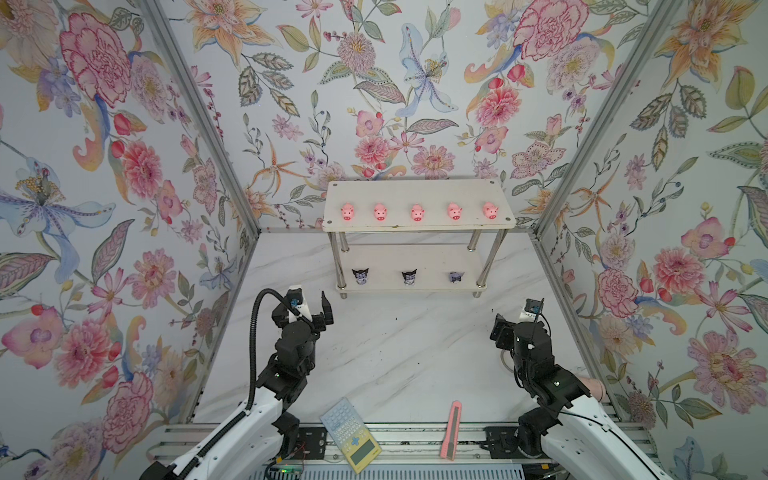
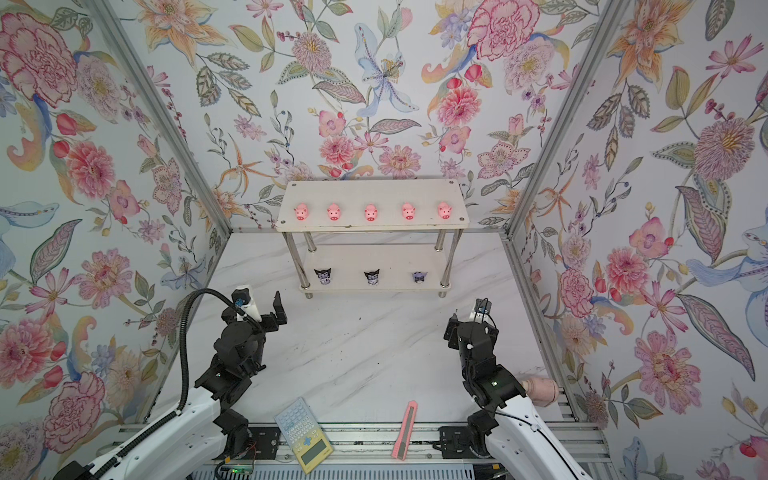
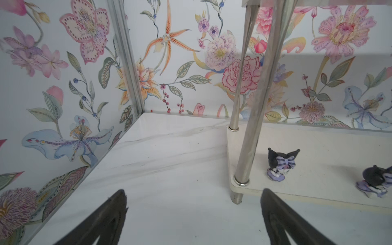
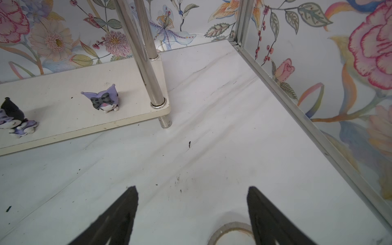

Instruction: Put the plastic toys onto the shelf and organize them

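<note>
- A white two-tier shelf stands on the marble-patterned desk against the flowered back wall. In both top views its long axis runs left to right.
- Only the top views show the whole upper board. Five pink pigs stand there in an evenly spaced row along the long axis, well apart from one another, with their snouts toward the arms.
- On the lower board, three black-and-purple figurines stand upright in a row near the front edge, facing forward.
- The left wrist view brings the left-end figurine close. It has black pointed ears and a striped purple bow, and stands just beside the front chrome leg.
- The right wrist view shows the right-end figurine, which has a purple hood and a dark bow and stands near the opposite front leg.
- The left pincer hangs over bare desk in front of the shelf's left end, its jaws wide apart and holding nothing.
- The right pincer is also spread and empty, over the desk by the shelf's right end. A pale ring lies beneath it.
- Only the top views show a calculator and a pink utility knife at the desk's near edge.
</note>
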You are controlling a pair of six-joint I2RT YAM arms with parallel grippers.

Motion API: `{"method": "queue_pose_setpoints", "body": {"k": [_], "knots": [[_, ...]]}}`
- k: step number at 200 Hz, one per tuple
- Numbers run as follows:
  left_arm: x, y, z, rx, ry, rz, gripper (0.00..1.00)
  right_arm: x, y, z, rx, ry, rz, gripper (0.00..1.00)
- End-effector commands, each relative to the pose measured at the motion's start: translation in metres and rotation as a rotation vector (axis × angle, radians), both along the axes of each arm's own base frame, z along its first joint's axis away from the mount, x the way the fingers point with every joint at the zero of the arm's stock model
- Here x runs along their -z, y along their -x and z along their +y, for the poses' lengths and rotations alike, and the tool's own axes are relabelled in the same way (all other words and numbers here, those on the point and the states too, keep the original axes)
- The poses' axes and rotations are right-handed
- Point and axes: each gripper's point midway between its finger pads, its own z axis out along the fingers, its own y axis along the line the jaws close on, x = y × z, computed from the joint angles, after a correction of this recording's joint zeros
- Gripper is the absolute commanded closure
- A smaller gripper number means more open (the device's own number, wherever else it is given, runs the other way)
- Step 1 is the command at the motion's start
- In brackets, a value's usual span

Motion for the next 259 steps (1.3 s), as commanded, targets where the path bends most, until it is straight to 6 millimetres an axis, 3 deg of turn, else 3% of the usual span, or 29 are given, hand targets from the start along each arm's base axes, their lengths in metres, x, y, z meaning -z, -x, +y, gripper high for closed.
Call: {"method": "queue_pose_setpoints", "body": {"k": [1,4,17,44,104,128,161,204,239,243,259], "knots": [[0.007,0.016,0.028,-0.135,-0.027,-0.112,0.01,0.011,0.000,-0.003,0.023,-0.020,0.026,0.06],[0.009,0.018,0.030,-0.136,-0.043,-0.126,0.01,0.011,0.000,-0.003,0.027,-0.021,0.024,0.00],[0.010,0.027,0.034,-0.137,-0.057,-0.184,0.01,0.012,-0.003,-0.008,0.060,-0.008,0.022,0.01],[0.008,0.021,0.018,-0.028,-0.135,-0.175,0.01,0.008,-0.009,-0.022,0.149,0.041,-0.001,0.01],[0.034,0.003,0.036,-0.157,-0.257,0.012,0.01,-0.001,-0.018,-0.036,0.203,0.160,-0.060,0.01],[0.047,-0.003,0.053,-0.212,-0.216,0.035,0.01,-0.005,-0.030,-0.027,0.119,0.241,-0.081,0.01],[0.061,-0.012,0.071,-0.249,-0.159,0.062,0.01,0.007,-0.039,-0.025,0.091,0.334,-0.097,0.01],[0.064,-0.022,0.083,-0.271,-0.141,0.079,0.01,0.037,-0.045,-0.041,0.158,0.340,-0.018,0.01],[0.072,-0.032,0.088,-0.261,-0.139,0.114,0.01,0.041,-0.051,-0.053,0.185,0.306,0.009,0.01],[0.062,-0.040,0.087,-0.259,-0.132,0.092,0.01,0.040,-0.051,-0.055,0.191,0.302,0.004,0.01],[0.063,-0.049,0.083,-0.233,-0.141,0.103,0.00,0.037,-0.050,-0.063,0.217,0.279,-0.025,0.01]]}}
